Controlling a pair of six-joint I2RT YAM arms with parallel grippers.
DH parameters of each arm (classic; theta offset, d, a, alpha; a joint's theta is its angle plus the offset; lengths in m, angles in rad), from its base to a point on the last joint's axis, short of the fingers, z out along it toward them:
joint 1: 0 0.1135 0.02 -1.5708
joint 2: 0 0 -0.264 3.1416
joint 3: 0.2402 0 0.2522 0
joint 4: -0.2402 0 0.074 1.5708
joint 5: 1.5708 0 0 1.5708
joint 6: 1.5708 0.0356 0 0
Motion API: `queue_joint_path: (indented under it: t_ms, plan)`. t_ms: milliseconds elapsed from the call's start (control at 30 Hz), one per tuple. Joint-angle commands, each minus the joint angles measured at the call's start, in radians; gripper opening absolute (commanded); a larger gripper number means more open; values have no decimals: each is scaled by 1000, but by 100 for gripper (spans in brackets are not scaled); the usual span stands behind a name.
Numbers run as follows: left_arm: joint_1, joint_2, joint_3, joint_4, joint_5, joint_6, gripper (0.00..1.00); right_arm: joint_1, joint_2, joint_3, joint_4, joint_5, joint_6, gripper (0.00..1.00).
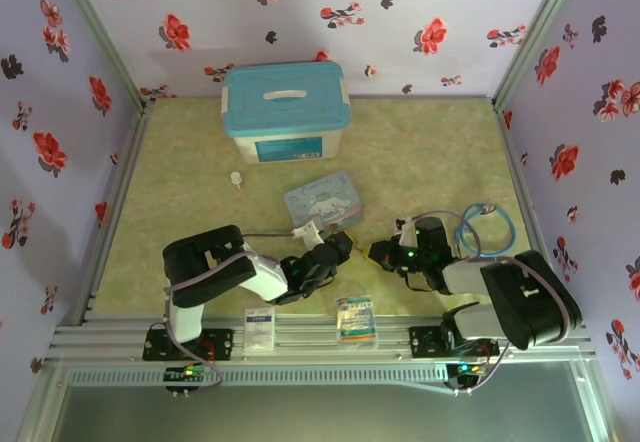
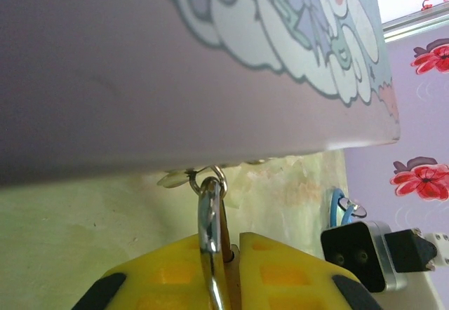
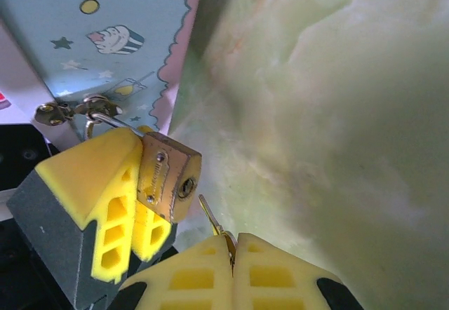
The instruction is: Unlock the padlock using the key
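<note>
My left tool (image 2: 226, 250) is clenched on the small brass-gold padlock with the thin silvery shackle (image 3: 167, 180). Its yellow pads (image 3: 105, 184) pinch the body from both sides. The shackle points away toward the pale blue cartoon-printed tin (image 1: 322, 200), and the keyhole face is turned toward my other arm. A small metal ring (image 3: 91, 106) is linked through the shackle and lies against the tin's lower edge.

My right tool (image 3: 235, 250) is closed tight on the tiny thin brass-gold key (image 3: 209, 215). The blade sticks up out of the seam between the two yellow fingers. Its tip sits just below and to the right of the keyhole, very near it but not inside. The blade is tilted rather than lined up with the slot.

From above, both arms are folded low over the near part of the pale green marbled tabletop (image 1: 430, 152). The left forearm reaches to the right and the right forearm reaches to the left. The two tools meet nose to nose just in front of the tin's near corner. The padlock and the key are both held off the surface between them.
</note>
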Motion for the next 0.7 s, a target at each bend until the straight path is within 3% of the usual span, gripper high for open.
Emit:
queue_joint_path:
  t_ms: [0,667]
  plan:
    - [10,-19,-10,0,41,-66,0,-8,35,10,131,-55,31,0]
    - [17,-10,-5,17,45,-63,0,-70,95,-20,247,-91,82,0]
